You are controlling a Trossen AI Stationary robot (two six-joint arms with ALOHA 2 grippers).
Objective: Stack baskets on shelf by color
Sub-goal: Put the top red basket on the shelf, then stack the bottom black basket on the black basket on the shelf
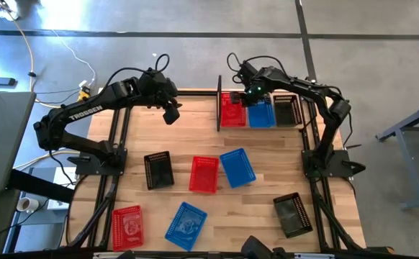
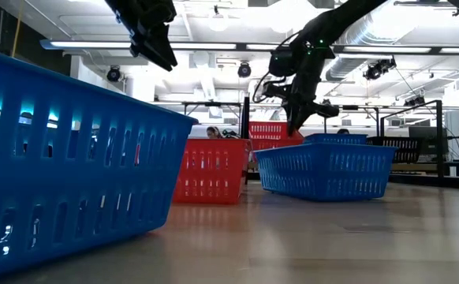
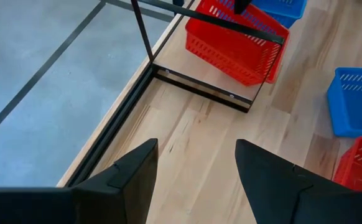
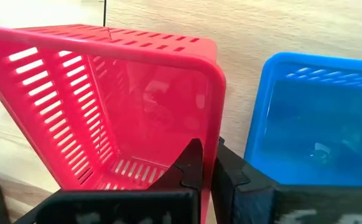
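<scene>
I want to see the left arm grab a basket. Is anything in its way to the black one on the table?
No, nothing visible blocks it. The left pincer hangs open above bare table, and the black basket sits below it in the overhead picture with only wood between them.

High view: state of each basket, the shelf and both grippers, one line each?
shelf: holds one red, one blue, one black basket side by side
red shelf basket: right gripper above its edge
six loose baskets: upright on table, unstacked
left gripper: open, empty, above bare table
right gripper: shut, between red and blue shelf basket
</scene>
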